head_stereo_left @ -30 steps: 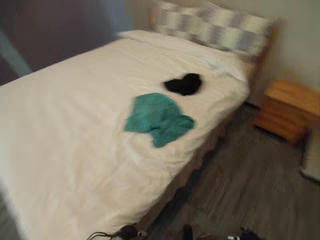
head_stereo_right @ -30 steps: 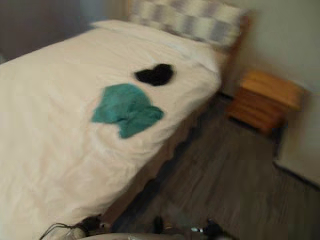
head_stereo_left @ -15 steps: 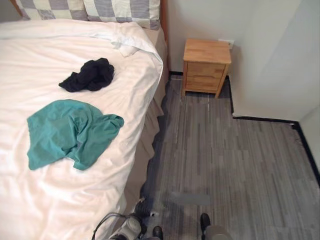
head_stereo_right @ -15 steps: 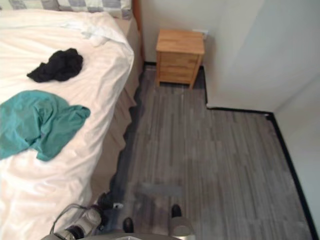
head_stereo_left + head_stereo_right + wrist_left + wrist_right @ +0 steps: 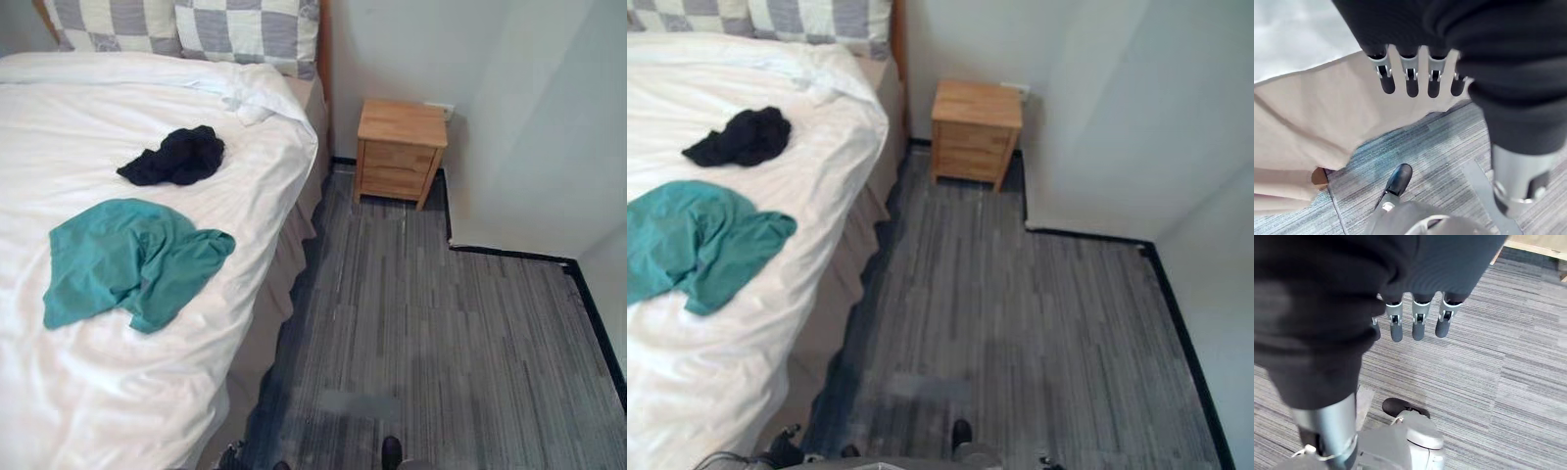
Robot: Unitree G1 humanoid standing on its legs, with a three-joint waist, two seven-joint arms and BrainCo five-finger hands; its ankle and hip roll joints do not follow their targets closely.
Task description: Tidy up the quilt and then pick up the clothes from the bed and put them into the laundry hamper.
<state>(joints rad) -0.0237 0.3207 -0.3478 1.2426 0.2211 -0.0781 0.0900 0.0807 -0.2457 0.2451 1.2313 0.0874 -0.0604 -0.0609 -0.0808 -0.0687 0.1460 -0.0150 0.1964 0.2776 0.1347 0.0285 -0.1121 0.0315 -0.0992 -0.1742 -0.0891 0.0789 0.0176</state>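
A white quilt [image 5: 88, 108] lies spread flat over the bed. On it, close to the bed's right edge, lies a crumpled teal garment [image 5: 132, 257]. A smaller black garment [image 5: 176, 157] is bunched up farther toward the pillows. My left hand [image 5: 1409, 81] hangs beside the bed's beige skirt [image 5: 1327, 127] with straight fingers and holds nothing. My right hand [image 5: 1419, 323] hangs over the grey floor, its fingers straight too, with nothing in it.
Two checked pillows [image 5: 245, 29] lean at the head of the bed. A wooden nightstand [image 5: 400, 147] stands against the wall to the right of the bed. A white wall corner [image 5: 529, 147] juts out beyond it. Grey striped floor [image 5: 421, 323] runs alongside the bed.
The whole picture has swung to the left and then shifted slightly, so the camera has moved. Both garments lie on the quilt as before.
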